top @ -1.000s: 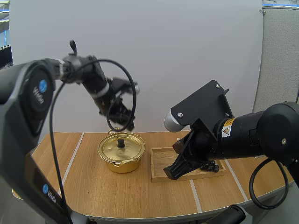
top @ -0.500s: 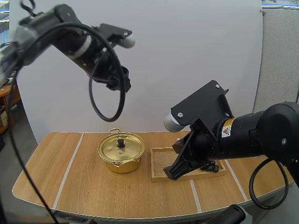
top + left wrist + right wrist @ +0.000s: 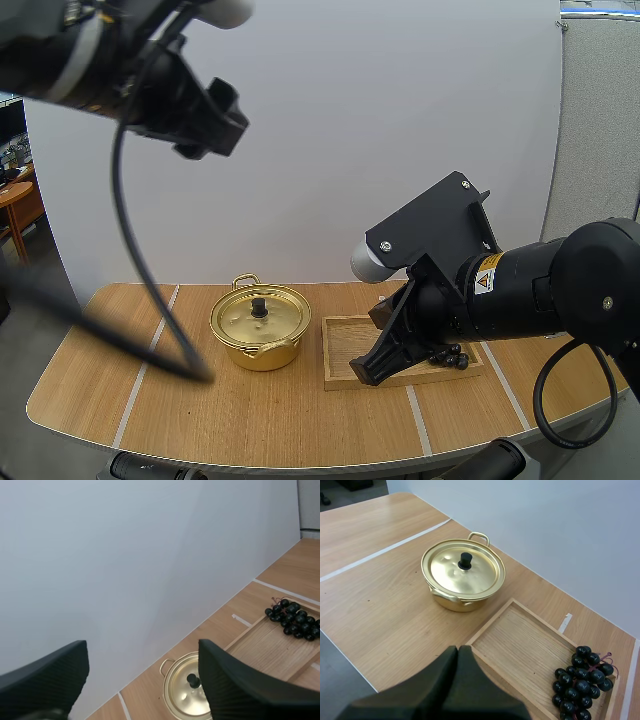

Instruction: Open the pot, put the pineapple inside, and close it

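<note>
left claw [image 3: 212, 125] apart, upper left, moving up and away from lidded pot | right claw [image 3: 458, 652] together, idle near tray [image 3: 520, 645] | grapes [image 3: 582, 682] on it

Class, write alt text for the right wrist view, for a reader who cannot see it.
A gold pot with its lid on sits on a wooden table, beside a wooden tray holding a bunch of dark grapes at one end. The right gripper, shut on nothing, hovers by the tray's corner nearest the pot.

I see gold pot [image 3: 260, 325] w/ blk lid knob [image 3: 465, 560], near-blk grapes [image 3: 584, 682], pale wood-grain tray [image 3: 520, 645], brown wood table [image 3: 200, 410] w/ white stripes, plain white wall [image 3: 400, 100].
</note>
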{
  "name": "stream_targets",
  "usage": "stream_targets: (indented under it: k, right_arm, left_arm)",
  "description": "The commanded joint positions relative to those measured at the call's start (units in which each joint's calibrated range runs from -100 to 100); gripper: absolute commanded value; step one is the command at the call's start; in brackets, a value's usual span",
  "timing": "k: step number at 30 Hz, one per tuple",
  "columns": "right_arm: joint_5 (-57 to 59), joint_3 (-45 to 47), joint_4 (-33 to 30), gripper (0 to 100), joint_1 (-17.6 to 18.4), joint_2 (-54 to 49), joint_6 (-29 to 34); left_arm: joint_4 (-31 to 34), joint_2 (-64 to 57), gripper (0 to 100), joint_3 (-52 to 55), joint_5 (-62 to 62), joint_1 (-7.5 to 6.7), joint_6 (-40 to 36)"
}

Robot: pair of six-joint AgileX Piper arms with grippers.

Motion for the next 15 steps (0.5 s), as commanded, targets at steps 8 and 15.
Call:
stream_targets:
  k: [8, 15]
  right_arm:
    - [-1.39, -0.21, 0.2, 0, -1.45, -1.46, 0.26]
    - [-1.55, -0.21, 0.2, 0, -2.96, -7.09, 0.52]
  left_arm:
    - [1.32, -13.25, 0, 7.8, 0.65, -0.18, -3.71]
    - [0.07, -22.14, 0, 14.39, 0.65, -0.18, -3.71]
